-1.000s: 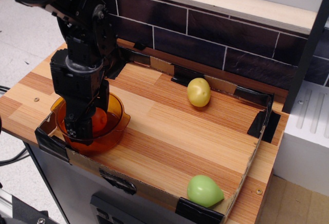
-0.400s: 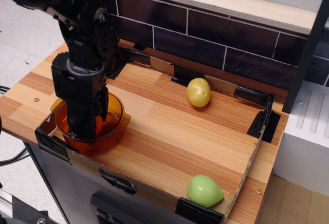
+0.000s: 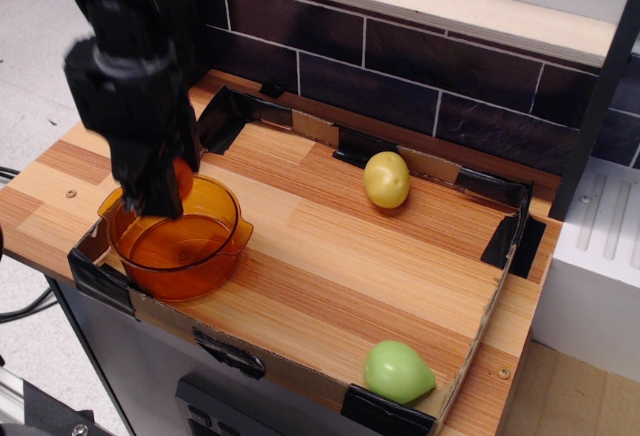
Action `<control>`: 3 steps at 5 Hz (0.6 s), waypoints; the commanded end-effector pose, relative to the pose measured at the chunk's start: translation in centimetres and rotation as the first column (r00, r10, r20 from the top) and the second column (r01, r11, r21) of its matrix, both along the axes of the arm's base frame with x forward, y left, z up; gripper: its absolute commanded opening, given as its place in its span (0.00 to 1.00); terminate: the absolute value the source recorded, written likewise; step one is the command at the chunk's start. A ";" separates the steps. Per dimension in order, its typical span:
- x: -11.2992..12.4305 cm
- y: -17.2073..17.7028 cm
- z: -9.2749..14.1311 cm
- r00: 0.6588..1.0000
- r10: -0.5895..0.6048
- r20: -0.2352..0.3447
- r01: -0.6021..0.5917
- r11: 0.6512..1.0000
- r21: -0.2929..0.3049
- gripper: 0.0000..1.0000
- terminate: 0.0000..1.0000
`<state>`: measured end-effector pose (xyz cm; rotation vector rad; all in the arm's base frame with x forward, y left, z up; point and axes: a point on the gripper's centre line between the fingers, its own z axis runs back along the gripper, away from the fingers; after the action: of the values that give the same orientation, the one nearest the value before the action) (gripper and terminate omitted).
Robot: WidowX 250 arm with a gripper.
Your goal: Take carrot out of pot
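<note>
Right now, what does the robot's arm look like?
The arm is all black, chunky and boxy, built from blocky segments stacked together. It looks blurry in this picture. Its pincer is black too, with dark fingers. No cables, stickers or markings can be made out.

The robot arm (image 3: 125, 16) is matte black, blocky and boxy, ending in a dark motion-blurred pincer (image 3: 158, 191).
</note>
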<state>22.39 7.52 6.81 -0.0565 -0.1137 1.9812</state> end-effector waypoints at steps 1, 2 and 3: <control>2.6 -4.1 1.5 1.000 0.015 0.016 -0.015 0.999 -0.029 0.00 0.00; 3.5 -6.2 0.3 1.000 -0.003 -0.029 0.002 0.999 -0.042 0.00 0.00; 4.3 -9.1 -1.2 0.998 -0.023 -0.055 0.019 0.997 -0.069 0.00 0.00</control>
<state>26.16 -1.61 4.26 -0.0017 0.0239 1.9700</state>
